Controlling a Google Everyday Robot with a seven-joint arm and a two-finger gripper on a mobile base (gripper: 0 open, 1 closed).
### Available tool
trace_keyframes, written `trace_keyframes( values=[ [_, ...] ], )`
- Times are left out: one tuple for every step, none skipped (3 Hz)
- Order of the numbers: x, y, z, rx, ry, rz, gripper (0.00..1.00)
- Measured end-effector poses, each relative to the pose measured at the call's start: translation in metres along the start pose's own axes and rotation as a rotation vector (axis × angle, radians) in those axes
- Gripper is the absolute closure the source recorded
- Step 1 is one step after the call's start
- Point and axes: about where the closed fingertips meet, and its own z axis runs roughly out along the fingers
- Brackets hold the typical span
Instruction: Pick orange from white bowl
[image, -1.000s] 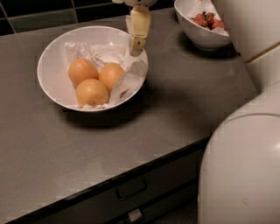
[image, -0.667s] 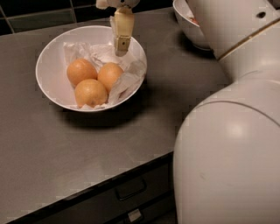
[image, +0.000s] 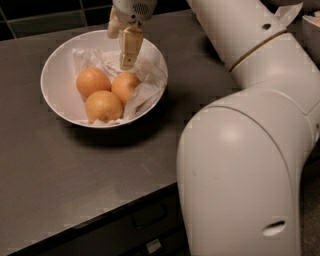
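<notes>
Toward the far left corner of the counter (image: 60, 165), the white bowl (image: 55, 85) holds three fruits on a crumpled paper lining (image: 147, 75). They are the orange (image: 125, 86) on the side nearer the arm, a left orange (image: 92, 81) and a front orange (image: 103, 106), and all three touch one another.

Note that the gripper (image: 127, 60) has travelled over the last second from the bowl's right rim toward its far-middle. It now hangs inside the rim line, pointing down, just above and behind the orange. The claw is partly open. No fruit is lifted, and all three sit where they were.

The arm (image: 240, 150) has swung in and fills the right side, so the second bowl (image: 313, 22) at the far right corner is nearly hidden.

For you, this probably means the approach is almost aligned and descent onto the orange remains. Watch the paper, which may catch.
</notes>
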Motion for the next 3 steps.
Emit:
trace_keyframes(
  values=[
    [0.008, 0.006, 0.008, -0.028, -0.002, 0.022, 0.33],
    [0.013, 0.016, 0.015, -0.061, -0.003, 0.039, 0.33],
    [0.014, 0.021, 0.025, -0.093, -0.008, 0.042, 0.33]
  ],
)
